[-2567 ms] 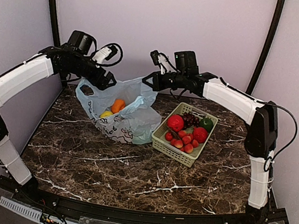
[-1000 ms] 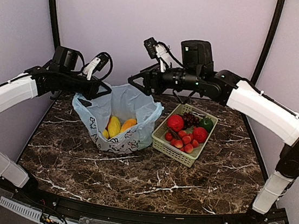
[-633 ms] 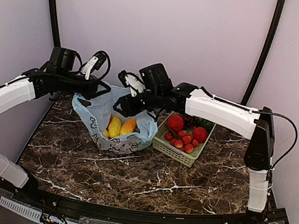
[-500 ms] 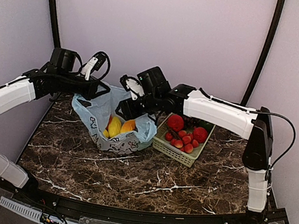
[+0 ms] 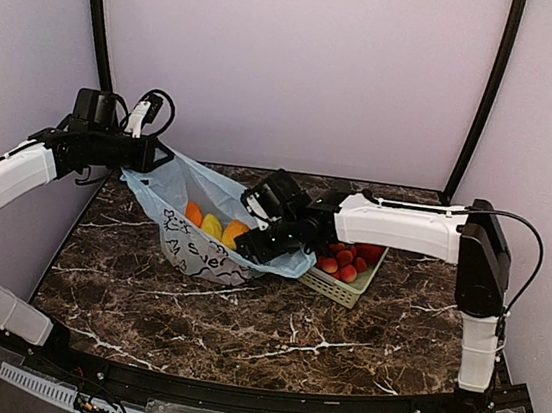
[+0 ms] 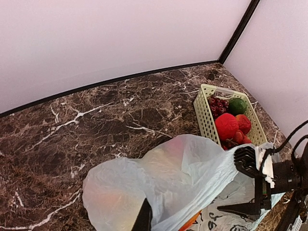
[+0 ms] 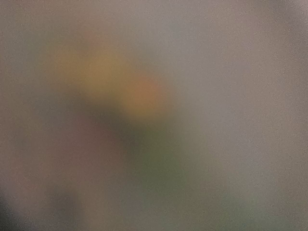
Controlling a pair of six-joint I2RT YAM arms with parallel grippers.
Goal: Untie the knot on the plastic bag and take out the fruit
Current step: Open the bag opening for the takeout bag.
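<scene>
Soft, even light is falling from above in the top view, keeping the lilac walls (image 5: pixel 294 58) flat and bright, while the dark marble tabletop (image 5: pixel 272 317) is giving back a faint sheen and holding only weak, diffuse shadows. In the left wrist view, light is passing through the translucent plastic bag (image 6: pixel 183 168), slightly soft near the lens. The right wrist view is showing total blur: grey haze with orange, yellow and greenish smears.

right wrist view: blurred | right hand (image 5: pixel 248 251): tips hidden in plastic bag (image 5: pixel 190 248)
</scene>
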